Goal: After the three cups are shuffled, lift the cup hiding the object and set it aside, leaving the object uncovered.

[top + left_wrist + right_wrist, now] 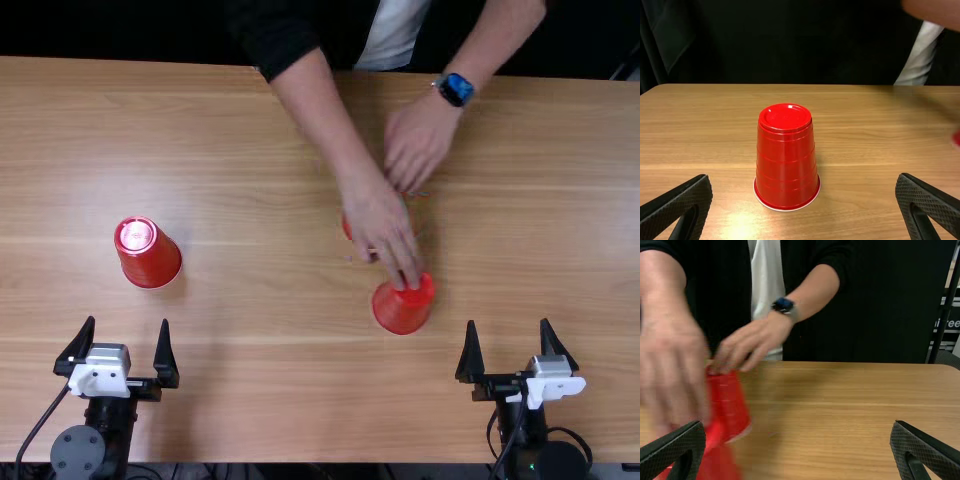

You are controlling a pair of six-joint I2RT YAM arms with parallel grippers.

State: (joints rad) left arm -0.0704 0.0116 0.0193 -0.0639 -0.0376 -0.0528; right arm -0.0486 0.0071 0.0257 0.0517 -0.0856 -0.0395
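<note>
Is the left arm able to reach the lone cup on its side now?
Probably yes: the cup stands just ahead of the open left gripper, with only bare table between them.

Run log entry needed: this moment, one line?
stage: shuffle | person's hand on near cup | left cup alone | left gripper open | right gripper open

left gripper (126, 335): flat black fingers (682, 202), knurled pads, white wrist block (100, 378), black cable (38, 428)
right gripper (508, 335): matching black fingers, white block
person: black sleeve (285, 40), white shirt (395, 35), blue-faced watch (456, 88)
</note>
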